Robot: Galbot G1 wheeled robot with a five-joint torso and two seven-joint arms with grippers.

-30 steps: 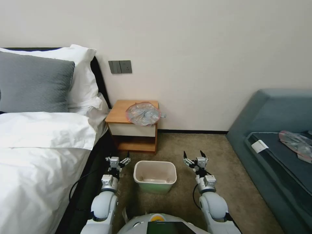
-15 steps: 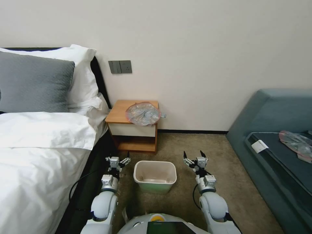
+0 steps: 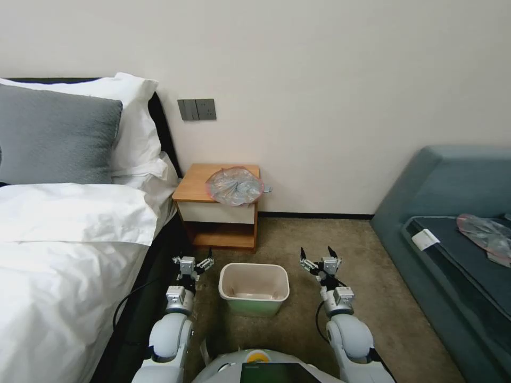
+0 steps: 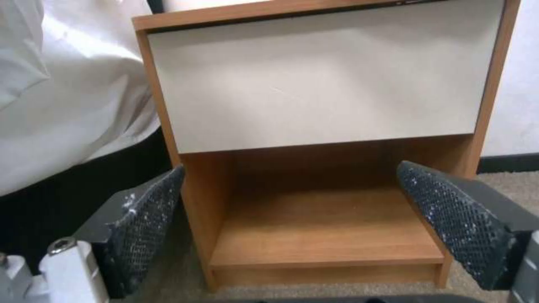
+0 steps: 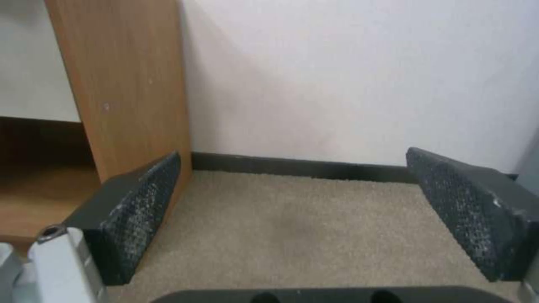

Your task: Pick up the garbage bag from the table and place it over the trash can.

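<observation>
So right now the garbage bag (image 3: 235, 186) sits crumpled on top of the table (image 3: 196, 185), toward its front right corner, well apart from both my grippers. My left gripper (image 3: 192, 261) hangs low just beside the trash can (image 3: 254, 289) on its left with fingers spread wide, facing the table's drawer front and shelf. My right gripper (image 3: 319, 256) sits on the can's other side, spread just as wide, over the carpet (image 3: 298, 234).
</observation>
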